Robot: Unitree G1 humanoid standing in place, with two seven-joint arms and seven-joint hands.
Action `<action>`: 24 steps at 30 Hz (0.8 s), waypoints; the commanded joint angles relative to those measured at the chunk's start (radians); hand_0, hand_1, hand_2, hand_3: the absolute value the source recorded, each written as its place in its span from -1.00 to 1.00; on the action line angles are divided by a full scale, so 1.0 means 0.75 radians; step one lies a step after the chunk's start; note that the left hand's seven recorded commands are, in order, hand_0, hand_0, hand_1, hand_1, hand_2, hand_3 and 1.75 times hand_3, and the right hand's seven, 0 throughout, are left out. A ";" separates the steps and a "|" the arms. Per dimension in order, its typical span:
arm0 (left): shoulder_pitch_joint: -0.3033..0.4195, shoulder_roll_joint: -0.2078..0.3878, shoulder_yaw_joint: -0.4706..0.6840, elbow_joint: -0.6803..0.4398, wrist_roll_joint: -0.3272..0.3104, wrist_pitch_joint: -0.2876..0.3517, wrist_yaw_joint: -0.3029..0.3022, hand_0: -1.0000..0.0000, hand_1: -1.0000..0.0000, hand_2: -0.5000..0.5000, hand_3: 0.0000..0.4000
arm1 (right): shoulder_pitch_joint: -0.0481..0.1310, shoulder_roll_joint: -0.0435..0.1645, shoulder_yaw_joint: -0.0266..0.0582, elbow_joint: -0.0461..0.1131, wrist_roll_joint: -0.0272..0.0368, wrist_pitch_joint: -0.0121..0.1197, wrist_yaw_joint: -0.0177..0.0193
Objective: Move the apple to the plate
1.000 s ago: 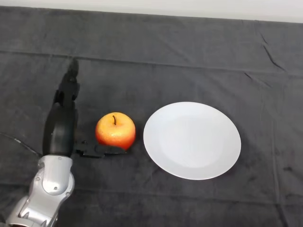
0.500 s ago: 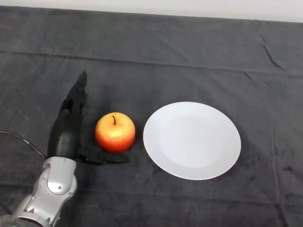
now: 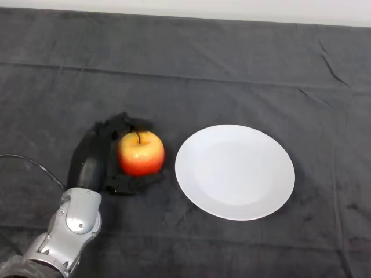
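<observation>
A red and yellow apple (image 3: 141, 154) with a dark stem stands on the dark cloth, a little left of the white plate (image 3: 235, 171). My left hand (image 3: 94, 156) is at the apple's left side. Its fingers (image 3: 123, 123) curl over the apple's far side and its thumb (image 3: 132, 184) lies against the near side. The hand is still closing on the apple. The apple rests on the cloth, just apart from the plate's left rim. The plate holds nothing.
The dark cloth (image 3: 232, 69) covers the whole table, with creases at the far right. A pale wall edge (image 3: 185, 8) runs along the top.
The fingers, straight and pointing away beside the apple a second ago, have curled round its far side. The hand has moved right against the apple. The apple has barely shifted.
</observation>
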State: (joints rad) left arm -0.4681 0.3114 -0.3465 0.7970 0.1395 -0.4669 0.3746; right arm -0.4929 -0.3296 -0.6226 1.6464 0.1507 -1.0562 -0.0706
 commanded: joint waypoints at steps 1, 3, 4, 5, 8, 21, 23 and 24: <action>-0.068 -0.008 -0.017 0.053 0.015 -0.034 -0.012 -1.00 -1.00 0.00 1.00 | 0.138 0.115 -0.010 0.138 0.0229 0.133 -0.0082; -0.065 -0.006 -0.022 0.048 0.017 -0.038 -0.011 -1.00 -1.00 0.00 1.00 | 0.138 0.115 -0.010 0.138 0.0230 0.132 -0.0082; -0.065 -0.005 -0.024 0.046 0.018 -0.039 -0.012 -1.00 -1.00 0.00 1.00 | 0.137 0.115 -0.010 0.138 0.0230 0.132 -0.0081; -0.065 -0.003 -0.026 0.044 0.019 -0.041 -0.012 -1.00 -1.00 0.00 1.00 | 0.137 0.115 -0.010 0.138 0.0231 0.132 -0.0081; -0.067 0.002 -0.031 0.037 0.021 -0.044 -0.015 -1.00 -1.00 0.00 1.00 | 0.137 0.115 -0.010 0.139 0.0231 0.132 -0.0080; -0.069 0.027 -0.033 -0.115 0.038 0.015 -0.024 -1.00 -1.00 0.00 1.00 | 0.137 0.115 -0.009 0.139 0.0235 0.132 -0.0078; -0.064 0.029 -0.035 -0.157 0.044 0.032 -0.022 -1.00 -1.00 0.00 1.00 | 0.137 0.115 -0.009 0.139 0.0236 0.132 -0.0078; -0.060 0.030 -0.036 -0.180 0.047 0.041 -0.021 -1.00 -1.00 0.00 1.00 | 0.137 0.115 -0.009 0.139 0.0236 0.132 -0.0078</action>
State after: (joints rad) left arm -0.4685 0.3138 -0.3474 0.6949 0.1615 -0.4394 0.3648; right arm -0.4930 -0.3300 -0.6226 1.6464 0.1508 -1.0564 -0.0707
